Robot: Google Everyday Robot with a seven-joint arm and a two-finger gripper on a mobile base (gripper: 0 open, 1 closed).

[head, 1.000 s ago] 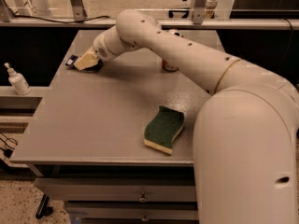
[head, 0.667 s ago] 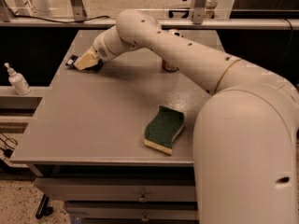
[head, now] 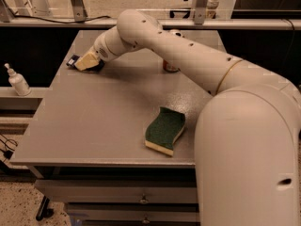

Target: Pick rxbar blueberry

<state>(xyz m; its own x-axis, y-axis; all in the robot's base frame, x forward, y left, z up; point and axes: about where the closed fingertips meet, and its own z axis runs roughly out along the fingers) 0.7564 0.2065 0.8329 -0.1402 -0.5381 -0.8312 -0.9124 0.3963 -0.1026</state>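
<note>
Far to the left of the fingers [head: 87, 60], off the counter [head: 94, 126] on a lower ledge, stood a white pump bottle [head: 17, 81]. The rxbar blueberry [head: 73, 60] lay flat near the counter's far left corner. Its dark end poked out just left of the fingers, and the rest was beneath them. The tan fingers rested down on the bar; whether they were apart or clamped on it could not be told. Right of the fingers, an orange-red can [head: 170, 67] stood mostly hidden behind the white arm [head: 188, 55]. Farther right of the fingers and toward the front edge, well apart from them, lay a green sponge [head: 164, 130].
</note>
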